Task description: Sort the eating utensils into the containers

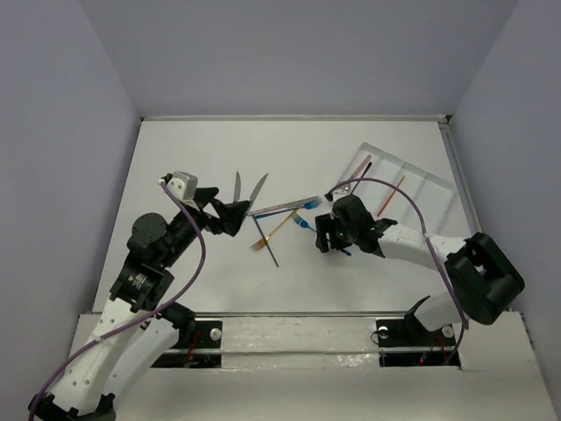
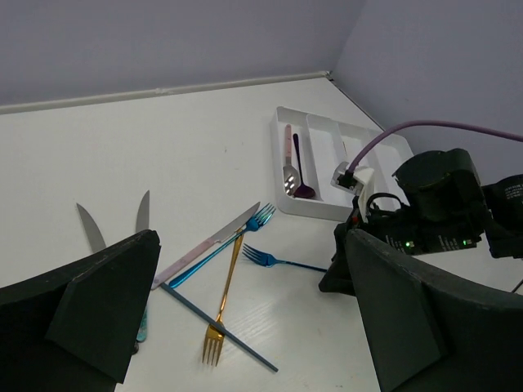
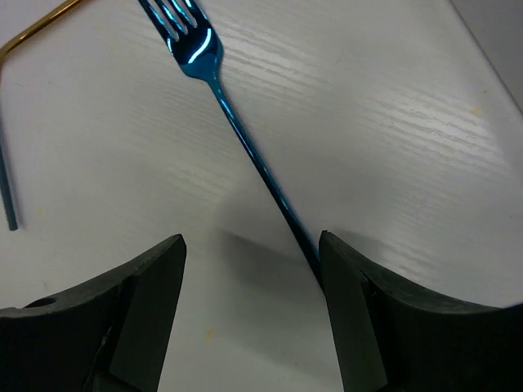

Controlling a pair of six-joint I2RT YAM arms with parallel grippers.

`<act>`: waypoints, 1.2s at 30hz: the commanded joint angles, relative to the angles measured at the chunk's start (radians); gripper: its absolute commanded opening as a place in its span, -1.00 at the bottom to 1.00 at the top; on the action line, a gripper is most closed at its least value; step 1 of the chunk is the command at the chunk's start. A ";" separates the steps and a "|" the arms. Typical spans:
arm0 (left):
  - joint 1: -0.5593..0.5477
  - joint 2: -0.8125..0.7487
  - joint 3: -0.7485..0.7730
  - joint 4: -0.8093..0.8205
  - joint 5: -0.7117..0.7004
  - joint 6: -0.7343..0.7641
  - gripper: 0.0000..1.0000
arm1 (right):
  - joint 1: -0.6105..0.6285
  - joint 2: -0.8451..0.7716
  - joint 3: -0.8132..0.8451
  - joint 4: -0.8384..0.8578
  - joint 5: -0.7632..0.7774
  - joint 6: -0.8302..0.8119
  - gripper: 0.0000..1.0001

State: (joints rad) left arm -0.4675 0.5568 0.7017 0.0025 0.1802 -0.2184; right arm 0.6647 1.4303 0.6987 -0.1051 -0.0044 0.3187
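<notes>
Loose cutlery lies mid-table: a gold fork [image 1: 274, 231], a blue fork [image 3: 200, 53], a second blue fork [image 2: 230, 241], a pink-handled knife [image 1: 285, 206], a thin dark blue piece [image 2: 219, 328] and two silver knives [image 1: 237, 186]. The white divided tray [image 1: 438, 180] at the back right holds a pinkish-handled spoon [image 2: 289, 162], a purple spoon [image 2: 300, 175] and a red piece [image 1: 392, 197]. My right gripper [image 3: 252, 253] is open low over the table, the blue fork's handle just inside its right finger [image 3: 359, 302]. My left gripper [image 1: 230, 217] is open and empty above the knives.
Pale lavender walls close in the table at the back and sides. My right arm [image 2: 437, 208] with its purple cable stands at the right in the left wrist view. The gold fork's handle [image 3: 33, 28] lies left of the blue fork.
</notes>
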 commanded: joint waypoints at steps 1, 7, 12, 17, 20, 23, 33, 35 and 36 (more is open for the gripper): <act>0.007 0.008 0.033 0.037 0.004 0.005 0.98 | -0.007 0.056 0.080 -0.018 0.038 -0.055 0.45; 0.007 0.009 0.030 0.040 0.013 0.002 0.98 | -0.007 0.156 0.168 -0.061 0.066 -0.067 0.43; 0.017 0.014 0.032 0.045 0.027 0.001 0.98 | 0.029 0.234 0.222 -0.117 0.073 -0.070 0.33; 0.017 0.011 0.030 0.047 0.031 -0.001 0.98 | 0.084 0.283 0.286 -0.200 0.139 -0.058 0.02; 0.017 0.009 0.032 0.047 0.036 -0.002 0.98 | 0.107 0.305 0.301 -0.234 0.150 -0.052 -0.22; 0.017 0.006 0.028 0.047 0.035 -0.004 0.98 | 0.116 0.321 0.311 -0.252 0.158 -0.041 -0.41; 0.017 0.003 0.028 0.048 0.035 -0.004 0.98 | 0.136 0.302 0.311 -0.260 0.141 -0.038 -0.95; 0.017 0.002 0.028 0.047 0.035 -0.004 0.98 | 0.136 0.294 0.309 -0.254 0.141 -0.033 -1.00; 0.017 0.002 0.028 0.047 0.035 -0.004 0.98 | 0.136 0.291 0.309 -0.254 0.141 -0.030 -1.00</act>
State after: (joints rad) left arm -0.4561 0.5671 0.7017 0.0029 0.2024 -0.2192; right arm 0.7872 1.7283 1.0004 -0.3069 0.1608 0.2710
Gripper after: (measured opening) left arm 0.992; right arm 0.018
